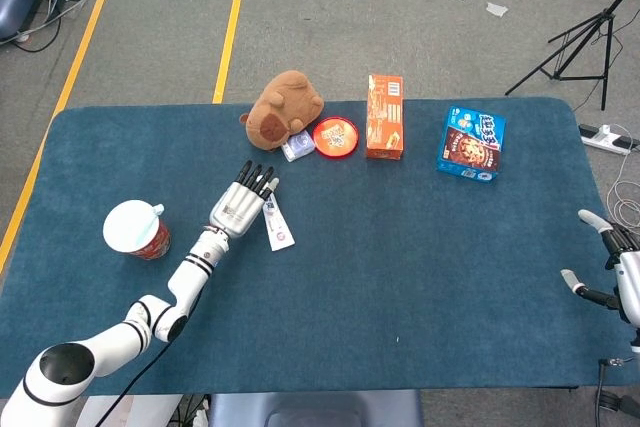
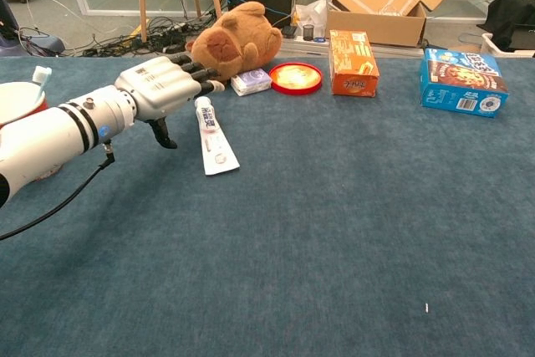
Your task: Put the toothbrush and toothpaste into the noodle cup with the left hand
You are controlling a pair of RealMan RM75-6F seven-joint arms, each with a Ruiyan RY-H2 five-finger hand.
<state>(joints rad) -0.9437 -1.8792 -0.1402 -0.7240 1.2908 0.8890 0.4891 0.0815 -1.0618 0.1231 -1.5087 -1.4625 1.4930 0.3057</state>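
A white toothpaste tube (image 1: pixel 277 225) (image 2: pixel 212 138) lies flat on the blue table, cap pointing away from me. My left hand (image 1: pixel 240 207) (image 2: pixel 164 89) hovers just left of the tube's cap end, fingers stretched out and apart, holding nothing. The noodle cup (image 1: pixel 137 230) (image 2: pixel 17 102) stands further left, with the toothbrush (image 1: pixel 155 212) (image 2: pixel 39 79) sticking up out of it. My right hand (image 1: pixel 605 265) is at the table's right edge, fingers apart and empty.
A brown plush toy (image 1: pixel 281 107) (image 2: pixel 235 38), a small purple pack (image 1: pixel 298 148), a red round lid (image 1: pixel 335 136), an orange box (image 1: pixel 385 116) and a blue snack box (image 1: pixel 471 144) stand along the far side. The table edge (image 1: pixel 300 384) is near me.
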